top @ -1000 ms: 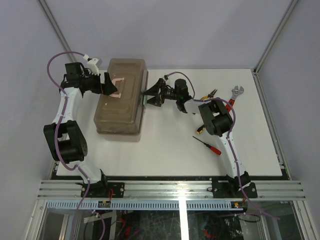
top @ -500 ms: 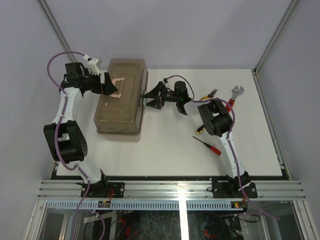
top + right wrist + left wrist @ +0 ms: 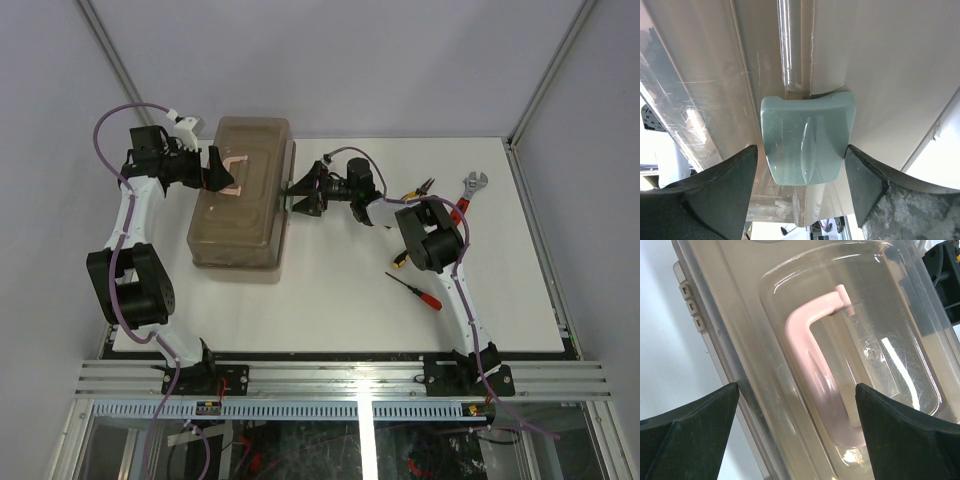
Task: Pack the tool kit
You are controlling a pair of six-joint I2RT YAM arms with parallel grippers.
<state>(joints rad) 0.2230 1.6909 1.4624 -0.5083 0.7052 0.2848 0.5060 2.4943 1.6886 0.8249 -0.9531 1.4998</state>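
Toolbox [image 3: 243,195], lid closed, sits at the left of the table [image 3: 330,310]; screwdriver [image 3: 415,291], wrench [image 3: 470,188] and pliers [image 3: 418,188] lie loose to the right. The left gripper [image 3: 220,171], spread wide and empty, straddles the pink handle [image 3: 812,375], apparently to steady the box. The right gripper [image 3: 295,195], less widely spread and empty, brackets the green latch [image 3: 807,140], seemingly to unfasten it.

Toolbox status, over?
Left gripper open over pink handle. Right gripper open, straddling green latch. Toolbox lid down; screwdriver, wrench loose on table. Nothing blocking.

Left arm [image 3: 127,215] & right arm [image 3: 432,240] had white links, blk joints, purple cables; jaws were blk, wedge-shaped.
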